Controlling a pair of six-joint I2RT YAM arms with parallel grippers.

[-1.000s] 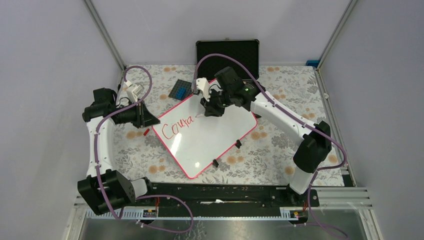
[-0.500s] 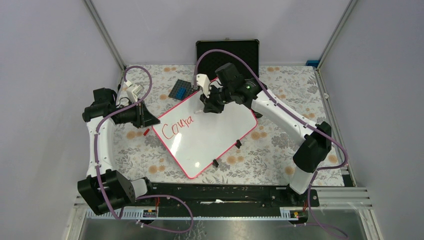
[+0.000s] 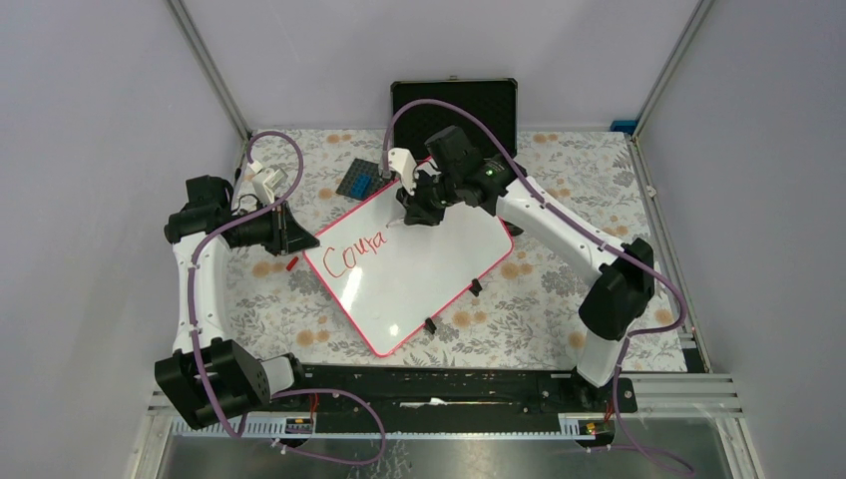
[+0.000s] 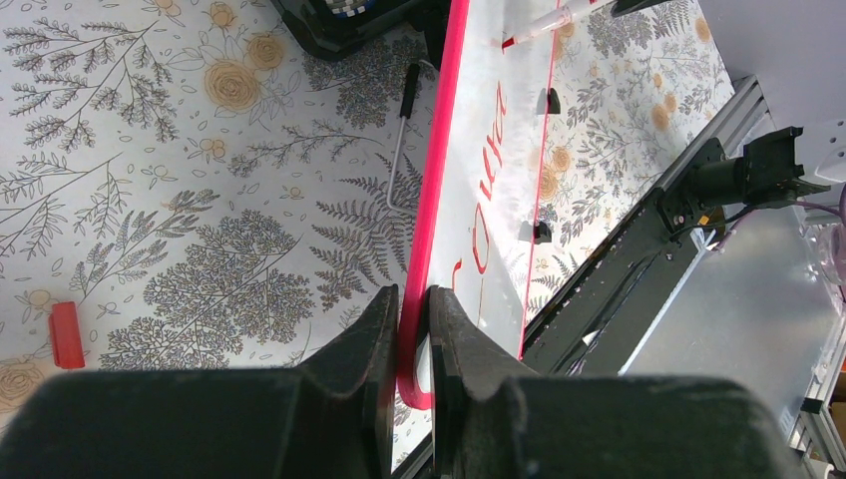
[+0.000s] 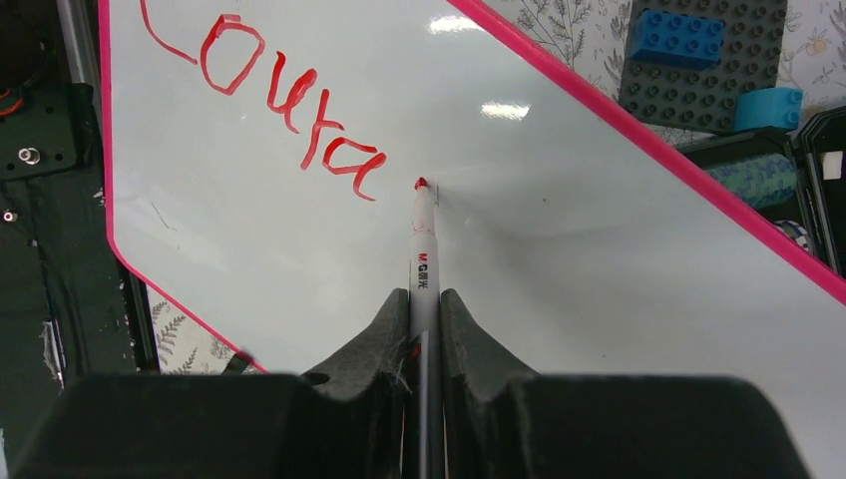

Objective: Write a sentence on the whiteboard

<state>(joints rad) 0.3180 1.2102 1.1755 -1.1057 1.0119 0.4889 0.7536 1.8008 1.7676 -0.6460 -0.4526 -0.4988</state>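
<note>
**Repositioned for the next letter**

Our right gripper (image 5: 424, 301) clamps the marker (image 5: 423, 249). Our left gripper (image 4: 412, 304) pinches the whiteboard (image 4: 436, 190) by its frame, mid-picture. Over the last second the tip shifted just beyond the sentence (image 5: 267, 100), which reads "Coura" unchanged. We judge "g" comes next.

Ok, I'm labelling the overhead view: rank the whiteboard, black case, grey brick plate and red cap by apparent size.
1. whiteboard
2. black case, farther back and partly hidden
3. grey brick plate
4. red cap, clearly smallest
</note>
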